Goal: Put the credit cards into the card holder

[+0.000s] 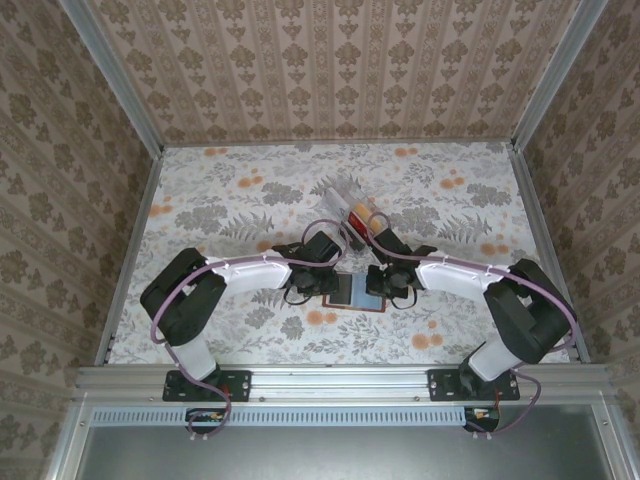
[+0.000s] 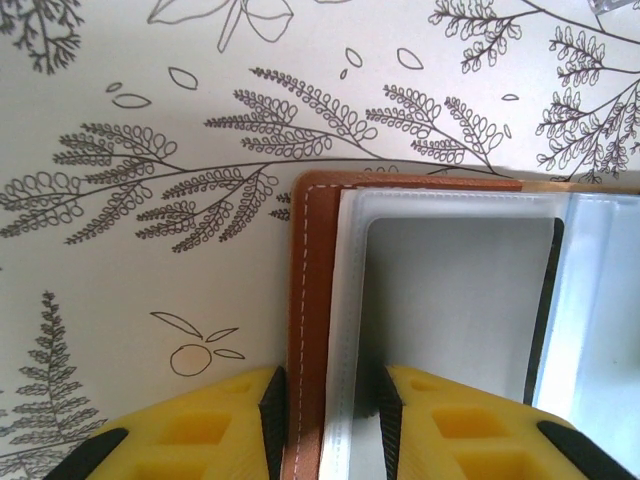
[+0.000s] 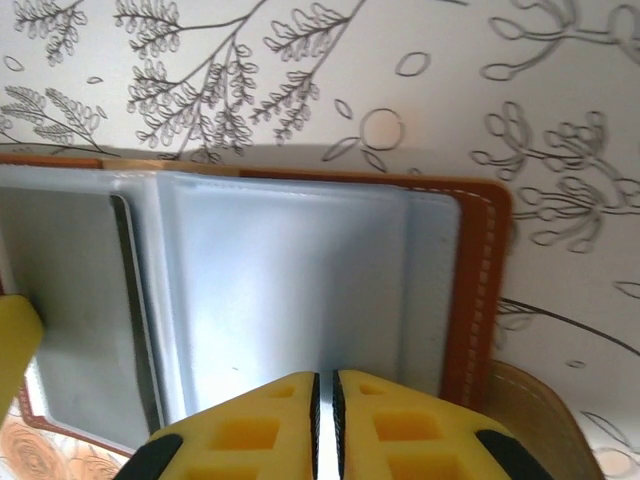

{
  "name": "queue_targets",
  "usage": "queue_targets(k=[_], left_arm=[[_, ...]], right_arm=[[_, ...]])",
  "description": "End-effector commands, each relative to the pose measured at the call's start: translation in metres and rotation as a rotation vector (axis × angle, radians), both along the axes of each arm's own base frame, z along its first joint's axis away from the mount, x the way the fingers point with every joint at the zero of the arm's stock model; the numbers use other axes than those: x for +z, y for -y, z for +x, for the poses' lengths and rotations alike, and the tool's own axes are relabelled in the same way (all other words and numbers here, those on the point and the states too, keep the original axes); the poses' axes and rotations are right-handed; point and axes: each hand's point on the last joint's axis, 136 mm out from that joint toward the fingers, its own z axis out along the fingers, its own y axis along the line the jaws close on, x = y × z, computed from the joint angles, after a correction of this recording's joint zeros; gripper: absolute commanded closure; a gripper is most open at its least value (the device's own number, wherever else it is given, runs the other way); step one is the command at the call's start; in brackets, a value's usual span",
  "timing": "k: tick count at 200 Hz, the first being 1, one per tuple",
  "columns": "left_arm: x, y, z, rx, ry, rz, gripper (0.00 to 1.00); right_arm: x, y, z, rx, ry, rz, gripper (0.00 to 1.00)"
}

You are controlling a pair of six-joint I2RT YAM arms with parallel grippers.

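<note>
The card holder (image 1: 356, 292) lies open on the table between both arms, brown leather (image 2: 312, 300) around clear plastic sleeves (image 3: 290, 280). What looks like a grey card (image 2: 455, 300) with rounded corners sits in its left sleeve. My left gripper (image 2: 330, 400) stands partly open astride the holder's left edge, with leather and sleeve edge between the pads. My right gripper (image 3: 325, 378) is shut to a thin slit, tips over the right sleeve. Red-orange credit cards (image 1: 364, 217) lie further back, behind the grippers.
A clear plastic case (image 1: 343, 198) sits beside the cards at the table's middle back. The holder's snap tab (image 3: 545, 425) sticks out at its right edge. Metal rails (image 1: 340, 380) and patterned walls bound the floral table (image 1: 230, 200).
</note>
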Motion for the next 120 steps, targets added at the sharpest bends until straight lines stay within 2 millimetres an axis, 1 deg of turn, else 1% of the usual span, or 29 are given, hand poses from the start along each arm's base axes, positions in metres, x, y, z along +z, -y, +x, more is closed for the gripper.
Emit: queue_targets(k=[1, 22, 52, 59, 61, 64, 92, 110, 114, 120], left_arm=[[-0.027, -0.017, -0.011, 0.010, -0.069, 0.086, 0.68], [-0.019, -0.014, -0.010, -0.003, -0.055, 0.067, 0.67], [-0.002, -0.006, -0.006, -0.019, -0.014, 0.020, 0.64], [0.002, -0.004, -0.005, -0.022, -0.005, 0.006, 0.64], [0.003, -0.003, -0.005, -0.023, -0.002, 0.002, 0.64], [0.004, -0.003, -0.004, -0.024, 0.002, -0.003, 0.63], [0.017, 0.001, 0.000, -0.025, 0.027, -0.025, 0.60], [0.021, 0.000, 0.002, -0.022, 0.042, -0.024, 0.57], [0.022, -0.001, 0.002, -0.023, 0.045, -0.025, 0.56], [0.023, -0.001, 0.003, -0.021, 0.049, -0.025, 0.55]], right_arm=[[0.004, 0.016, -0.005, 0.004, -0.006, -0.082, 0.82], [0.021, 0.007, 0.002, 0.018, 0.038, -0.036, 0.80], [0.055, -0.002, 0.013, 0.027, 0.133, 0.034, 0.73], [0.057, 0.000, 0.015, 0.026, 0.142, 0.022, 0.72], [0.065, 0.000, 0.017, 0.025, 0.166, 0.032, 0.71], [0.070, 0.001, 0.018, 0.025, 0.179, 0.032, 0.70], [0.097, 0.013, 0.031, 0.029, 0.267, -0.006, 0.60], [0.108, 0.021, 0.044, 0.037, 0.302, -0.031, 0.55], [0.107, 0.024, 0.043, 0.040, 0.287, -0.044, 0.54], [0.110, 0.026, 0.047, 0.049, 0.289, -0.052, 0.53]])
